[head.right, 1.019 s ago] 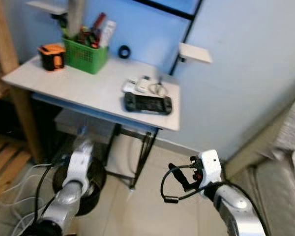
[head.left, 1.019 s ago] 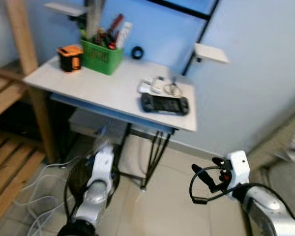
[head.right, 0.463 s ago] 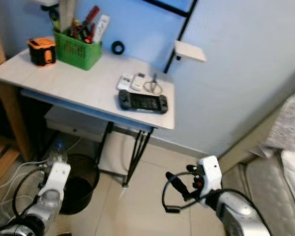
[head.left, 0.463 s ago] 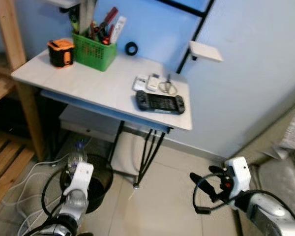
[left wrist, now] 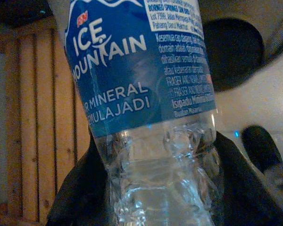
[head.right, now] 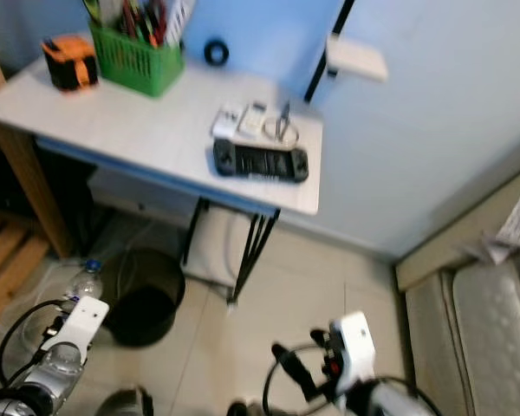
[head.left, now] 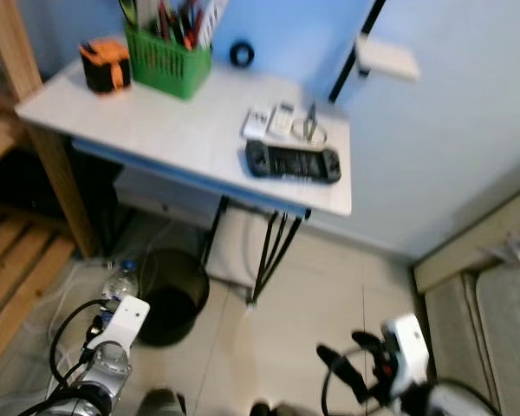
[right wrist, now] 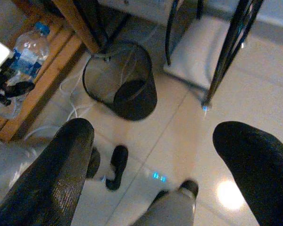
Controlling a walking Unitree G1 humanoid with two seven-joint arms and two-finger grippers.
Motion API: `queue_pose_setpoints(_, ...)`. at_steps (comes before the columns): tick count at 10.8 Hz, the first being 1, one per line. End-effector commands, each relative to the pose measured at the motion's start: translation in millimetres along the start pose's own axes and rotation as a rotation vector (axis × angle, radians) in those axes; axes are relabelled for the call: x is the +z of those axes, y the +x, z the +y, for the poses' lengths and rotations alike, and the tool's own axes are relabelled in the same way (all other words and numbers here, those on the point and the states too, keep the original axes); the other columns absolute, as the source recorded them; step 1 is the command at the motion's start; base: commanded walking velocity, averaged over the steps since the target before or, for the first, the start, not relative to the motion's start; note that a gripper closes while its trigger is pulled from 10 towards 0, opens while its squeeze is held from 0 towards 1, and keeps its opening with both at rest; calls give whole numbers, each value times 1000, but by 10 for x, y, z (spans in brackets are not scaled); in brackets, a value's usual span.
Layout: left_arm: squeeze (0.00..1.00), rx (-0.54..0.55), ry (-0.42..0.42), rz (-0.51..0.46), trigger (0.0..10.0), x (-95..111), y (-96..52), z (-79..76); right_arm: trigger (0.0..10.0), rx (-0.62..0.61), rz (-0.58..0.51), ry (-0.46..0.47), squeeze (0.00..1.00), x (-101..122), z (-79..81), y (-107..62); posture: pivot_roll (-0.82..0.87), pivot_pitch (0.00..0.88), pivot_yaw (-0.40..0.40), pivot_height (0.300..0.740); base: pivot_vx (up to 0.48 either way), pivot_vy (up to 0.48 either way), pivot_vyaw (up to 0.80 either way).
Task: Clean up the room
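- The left gripper [left wrist: 146, 188] has its jaws pinching a clear plastic water bottle with a blue label [head.left: 119, 282], gripped around the ribbed lower body; the bottle stands roughly upright with its cap up.
- Compared with a second ago, the head camera has tilted down and moved closer: more floor shows and the white counter [head.left: 156, 139] sits higher in the picture. That is the view moving, not the furniture.
- The left arm itself has dropped low and drawn in toward the robot; the bottle now hangs just beside the round black mesh wastebasket [head.left: 172, 295], which stands on the tiled floor under the counter's front edge.
- The right gripper [right wrist: 155, 155] hangs idle over the floor with its jaws spread wide and nothing between them.
- On the counter, a green plastic basket of tools [head.left: 167, 59] and an orange and black tape measure [head.left: 103, 65] sit near the back left corner; a black handheld game console [head.left: 293, 161] lies near the front right corner.
- Judgement: the bottle is picked up but not yet binned. The next step is likely carrying it over the basket's open mouth and releasing; the cables [head.left: 65, 325] beside the bin could snag the arm.
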State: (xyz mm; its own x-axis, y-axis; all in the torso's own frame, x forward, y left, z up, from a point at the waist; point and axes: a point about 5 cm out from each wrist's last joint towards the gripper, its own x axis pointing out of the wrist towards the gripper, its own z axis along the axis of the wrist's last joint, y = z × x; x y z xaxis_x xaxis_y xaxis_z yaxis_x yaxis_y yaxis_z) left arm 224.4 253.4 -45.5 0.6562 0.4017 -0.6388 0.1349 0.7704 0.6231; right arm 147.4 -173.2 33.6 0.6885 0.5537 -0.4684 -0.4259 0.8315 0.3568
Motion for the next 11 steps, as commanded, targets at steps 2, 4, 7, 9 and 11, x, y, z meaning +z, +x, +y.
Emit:
queue_pose_setpoints(2, 0, -39, 81, -49, 10000, 60, -14, -84, 10000, -5, 58, 2, 243, -115, 73, -171, -71, 265, -226, 740, 0, 0, 0)
queue_pose_setpoints(4, 0, -23, 130, -112, 10000, 151, 4, -12, 10000, -33, 59, 1, 247, -142, 90, -247, -90, 268, -228, 740, 0, 0, 0)
queue_pose_setpoints(7, 0, 21, 180, -141, 10000, 180, 39, 164, 10000, -42, 90, 25, 243, -426, 69, -149, -87, 275, -221, 740, 0, 0, 0)
queue_pose_setpoints(9, 0, 22, 209, -155, 10000, 198, 59, 263, 10000, -36, 116, 38, 243, -574, 75, -118, -93, 294, -220, 740, 0, 0, 0)
queue_pose_setpoints(11, 0, 13, 154, -134, 10000, 195, 73, 321, 10000, -38, 126, 42, 247, -693, 61, -112, -103, 305, -216, 740, 353, 326, 0)
